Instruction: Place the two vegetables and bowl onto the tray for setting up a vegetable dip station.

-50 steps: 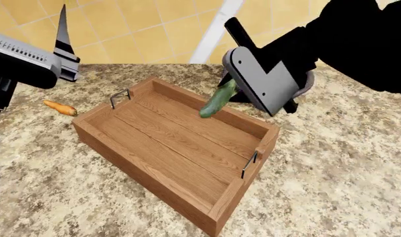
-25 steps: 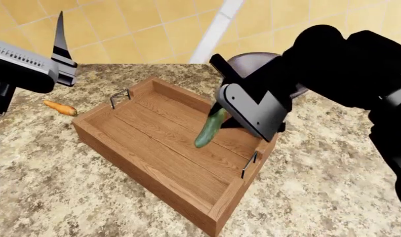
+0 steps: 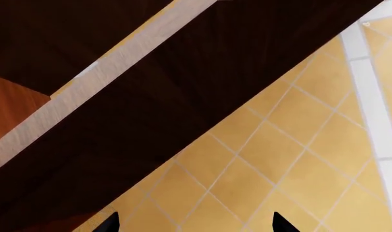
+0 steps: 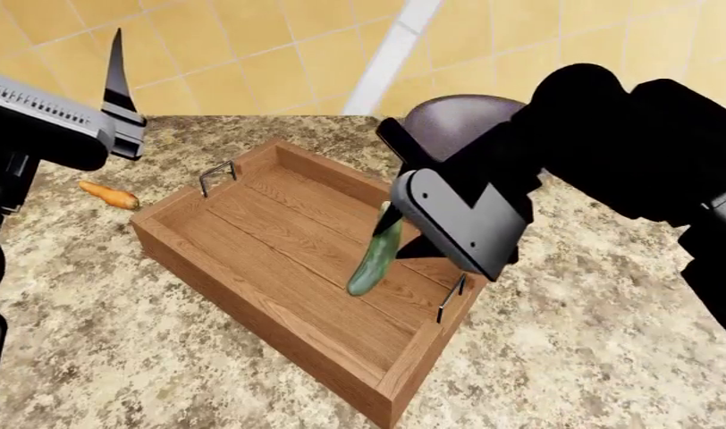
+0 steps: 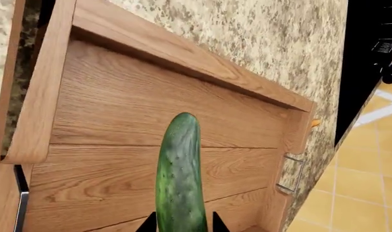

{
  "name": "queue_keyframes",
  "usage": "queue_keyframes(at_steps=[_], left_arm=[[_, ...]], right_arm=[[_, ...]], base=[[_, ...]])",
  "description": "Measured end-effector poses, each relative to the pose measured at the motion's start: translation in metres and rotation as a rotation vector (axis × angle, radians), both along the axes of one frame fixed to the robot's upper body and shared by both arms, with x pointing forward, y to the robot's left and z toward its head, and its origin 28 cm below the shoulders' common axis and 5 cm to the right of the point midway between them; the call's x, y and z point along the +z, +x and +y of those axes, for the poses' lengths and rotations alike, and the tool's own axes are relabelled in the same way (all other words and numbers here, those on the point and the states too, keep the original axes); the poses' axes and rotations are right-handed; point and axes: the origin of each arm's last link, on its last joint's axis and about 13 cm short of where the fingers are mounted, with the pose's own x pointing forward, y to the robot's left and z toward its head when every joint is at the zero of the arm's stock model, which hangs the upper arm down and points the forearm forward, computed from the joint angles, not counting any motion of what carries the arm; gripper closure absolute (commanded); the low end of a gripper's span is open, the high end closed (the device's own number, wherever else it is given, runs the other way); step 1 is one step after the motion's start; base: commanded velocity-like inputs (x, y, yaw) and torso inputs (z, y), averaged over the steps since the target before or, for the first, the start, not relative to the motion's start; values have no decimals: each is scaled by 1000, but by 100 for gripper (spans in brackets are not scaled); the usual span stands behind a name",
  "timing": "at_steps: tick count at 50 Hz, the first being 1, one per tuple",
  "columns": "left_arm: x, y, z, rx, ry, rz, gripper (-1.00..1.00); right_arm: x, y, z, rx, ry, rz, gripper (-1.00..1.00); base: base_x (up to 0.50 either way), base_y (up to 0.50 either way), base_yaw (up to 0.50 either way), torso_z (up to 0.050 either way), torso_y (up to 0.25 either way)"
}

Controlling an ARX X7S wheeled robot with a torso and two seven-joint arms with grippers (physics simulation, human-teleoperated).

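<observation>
My right gripper (image 4: 391, 225) is shut on the dark green cucumber (image 4: 374, 259), which hangs tip down just above the plank base of the brown wooden tray (image 4: 238, 286). In the right wrist view the cucumber (image 5: 180, 179) sits between my two fingertips over the tray (image 5: 138, 104). The orange carrot (image 4: 110, 194) lies on the counter left of the tray. The dark purple-grey bowl (image 4: 452, 116) shows behind my right arm, partly hidden. My left gripper (image 4: 115, 85) is raised at the upper left, open and empty; its wrist view shows only tiled wall between the fingertips (image 3: 281, 224).
The speckled granite counter (image 4: 602, 340) surrounds the tray. Metal handles (image 4: 216, 175) stand at the tray's short ends. A tiled yellow wall (image 4: 256, 45) rises behind the counter. My right arm (image 4: 626, 143) covers the counter's far right.
My right gripper has moved down and toward the tray's near end, carrying the cucumber from above the far wall to just over the tray base. The left arm has barely moved.
</observation>
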Motion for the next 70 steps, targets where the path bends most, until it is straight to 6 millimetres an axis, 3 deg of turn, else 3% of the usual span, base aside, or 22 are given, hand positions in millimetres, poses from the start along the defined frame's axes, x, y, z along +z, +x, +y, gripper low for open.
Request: queue_keyframes(at_steps=[25, 34, 44, 56, 70], left_arm=[[-4, -2, 7, -17, -31, 4, -100], [-2, 6, 13, -38, -48, 22, -100], [-5, 20, 22, -58, -68, 35, -100], [-7, 34, 30, -65, -79, 40, -100], [-7, 45, 29, -68, -79, 44, -100]], right_arm=[[14, -9, 10, -18, -136, 113, 100], [21, 10, 23, -56, -157, 225, 100], [10, 31, 41, -48, -221, 388, 100], [13, 36, 47, -83, -276, 440, 100], [22, 30, 38, -126, -286, 442, 100]], base=[[0, 0, 0, 0, 0], [0, 0, 0, 0, 0], [0, 0, 0, 0, 0], [0, 0, 0, 0, 1], [0, 0, 0, 1, 0]])
